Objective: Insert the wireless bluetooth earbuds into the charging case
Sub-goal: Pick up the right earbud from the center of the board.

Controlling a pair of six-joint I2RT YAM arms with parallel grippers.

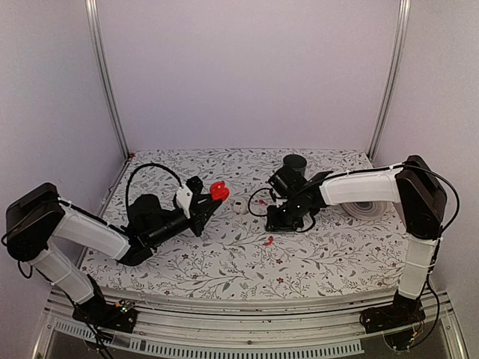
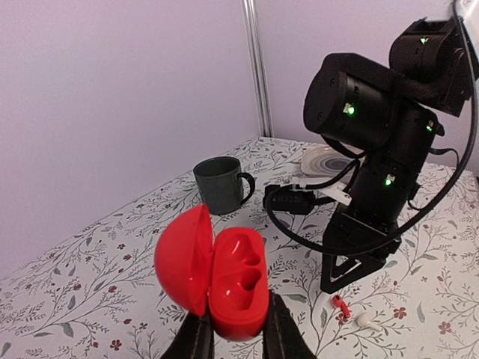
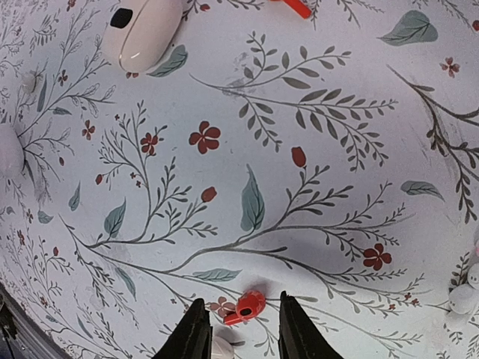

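Here, at the left, the left gripper (image 2: 238,329) is clamped on the lower end of the red charging case (image 2: 238,288). It holds the case clear of the table (image 1: 224,254), lid swung open to the left, the two hollows bare and turned toward the right arm. Further right, the right gripper (image 3: 239,321) is down at the tabletop with its jaws apart, short of a red earbud (image 3: 245,307) that lies flat on the table in front of the fingertips; nothing is gripped there yet. The earbud's long axis runs nearly from one finger to the other, slightly tilted, so a squeeze around it would likely catch it end to end. The right arm is plainly the one nearer the earbud. The case waits left of that pincer and a little farther back, so the bud's way to it probably runs leftward.
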